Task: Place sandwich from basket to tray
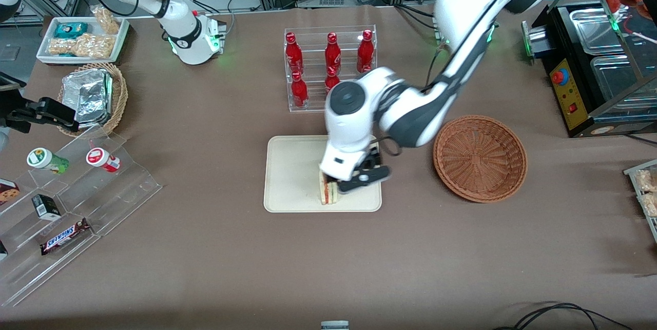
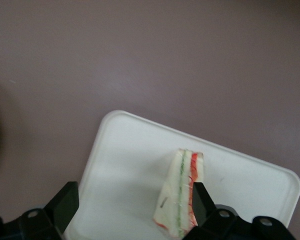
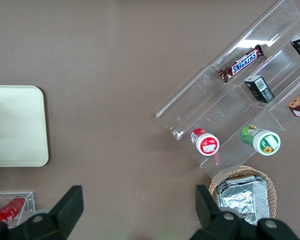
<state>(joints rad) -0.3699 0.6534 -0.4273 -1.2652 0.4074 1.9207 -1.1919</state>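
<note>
The sandwich [image 1: 328, 192] stands on its edge on the cream tray [image 1: 290, 171], near the tray's edge closest to the front camera. My left gripper [image 1: 345, 181] hangs low over the tray, right at the sandwich. In the left wrist view the gripper [image 2: 132, 207] is open wide, and the sandwich [image 2: 182, 195] rests on the tray [image 2: 130, 145] between the fingers, close against one fingertip [image 2: 200, 202]. The reddish-brown basket [image 1: 480, 158] sits beside the tray toward the working arm's end, with nothing in it.
A clear rack of red bottles [image 1: 328, 65] stands farther from the front camera than the tray. A tan basket with foil packs [image 1: 95, 96], a white snack tray [image 1: 82, 37] and a clear stepped stand with snacks [image 1: 66, 201] lie toward the parked arm's end.
</note>
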